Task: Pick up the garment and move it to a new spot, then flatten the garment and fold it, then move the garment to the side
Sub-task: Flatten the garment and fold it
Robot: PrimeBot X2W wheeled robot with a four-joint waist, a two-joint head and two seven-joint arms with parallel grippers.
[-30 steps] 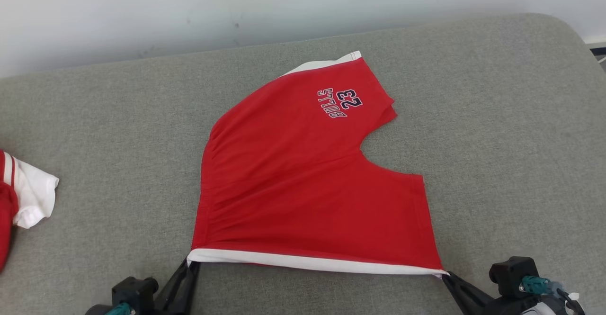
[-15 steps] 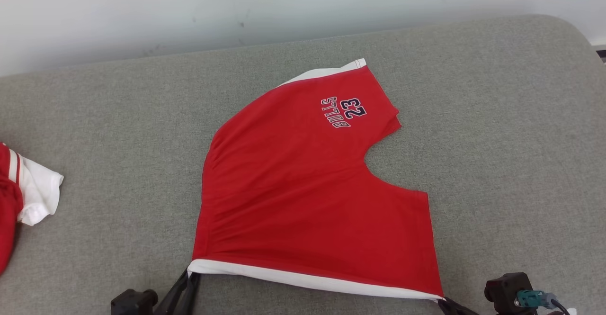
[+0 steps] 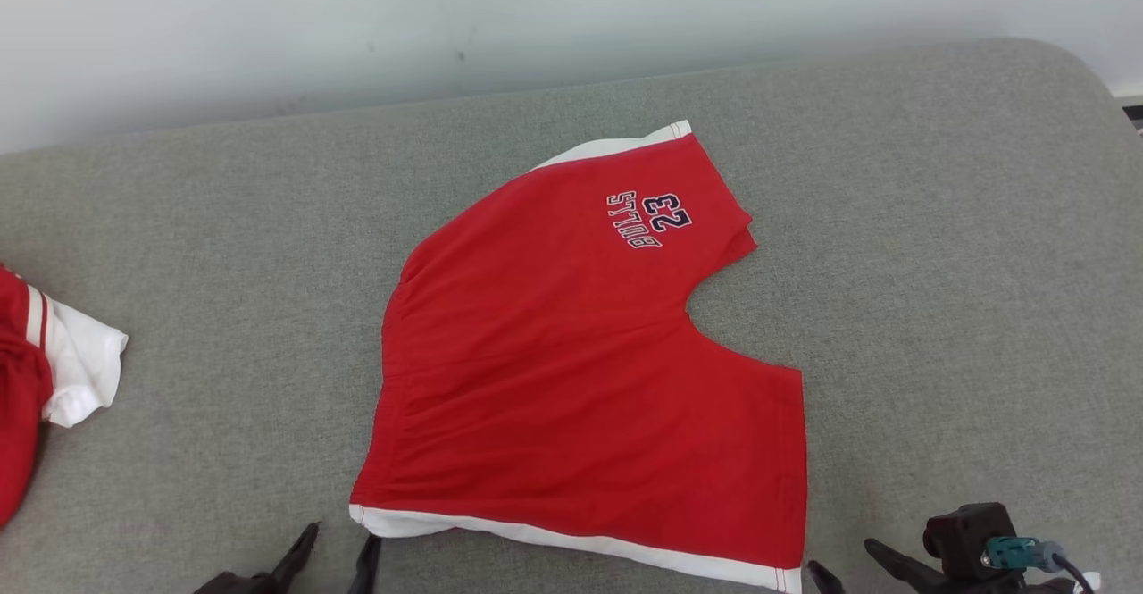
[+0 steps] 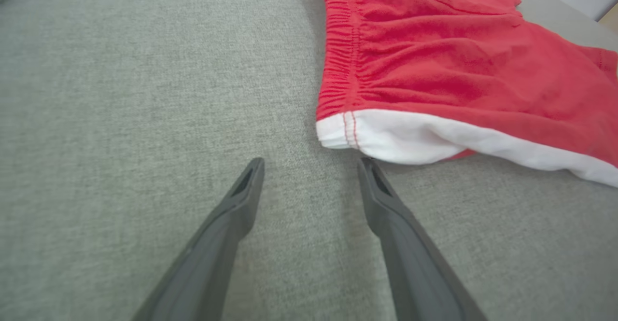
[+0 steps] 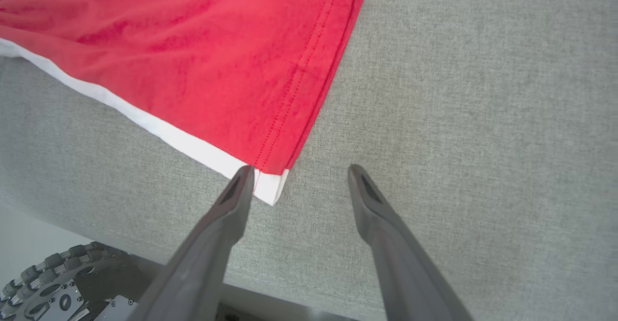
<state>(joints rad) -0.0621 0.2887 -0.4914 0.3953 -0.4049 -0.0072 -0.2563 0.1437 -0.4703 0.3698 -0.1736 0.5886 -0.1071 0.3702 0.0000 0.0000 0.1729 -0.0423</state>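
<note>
Now both tools stood with fingers spread wide and held nothing. The red cotton basketball shorts with a white side band and "BULLS 23" print lay flat on the grey woven cushion, stretching away ahead of the fingertips. The near band corners sat just beyond the left gripper and against the right gripper.

One right finger seemed to touch the band's corner, so a careless withdrawal could have dragged that corner and undone the flattening. By the left gripper the white band bulged and curled under. Folding over that lump would likely have set a crooked crease, as would the skewed far leg.

A second earlier both grippers had pinched those corners, with the white edge drawn taut between them. It had since been released and lay slack, and the head camera had tipped slightly.
</note>
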